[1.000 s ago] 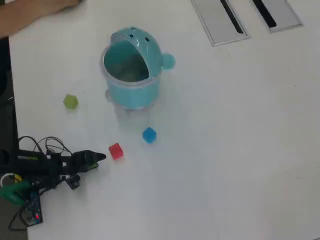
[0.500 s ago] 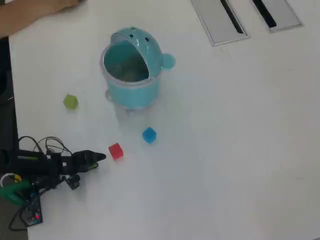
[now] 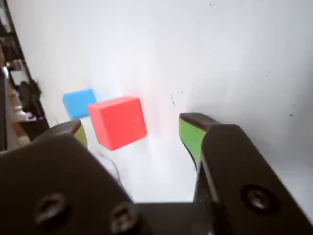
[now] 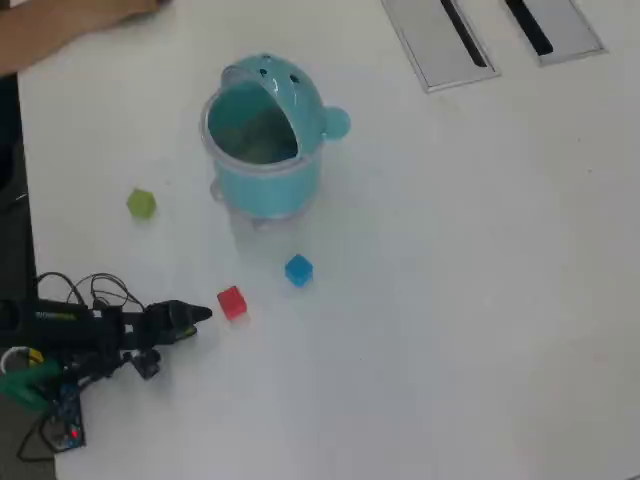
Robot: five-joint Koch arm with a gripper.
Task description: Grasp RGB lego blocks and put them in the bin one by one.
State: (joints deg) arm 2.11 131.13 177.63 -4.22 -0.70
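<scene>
The red lego block (image 4: 231,302) lies on the white table just right of my gripper (image 4: 203,315) in the overhead view. From the wrist it is a red cube (image 3: 118,121) ahead of the open gripper (image 3: 134,131), nearer the left green-padded finger (image 3: 80,135), untouched. The blue block (image 4: 298,270) (image 3: 78,102) lies beyond it. A yellow-green block (image 4: 141,203) sits apart at the left. The teal bin (image 4: 263,150) stands upright at the back with its dotted lid tipped open.
Two grey slotted panels (image 4: 440,40) lie at the table's top right. A person's arm (image 4: 60,25) reaches in at the top left. Cables and a circuit board (image 4: 62,425) trail by the arm at the table's left edge (image 4: 28,230).
</scene>
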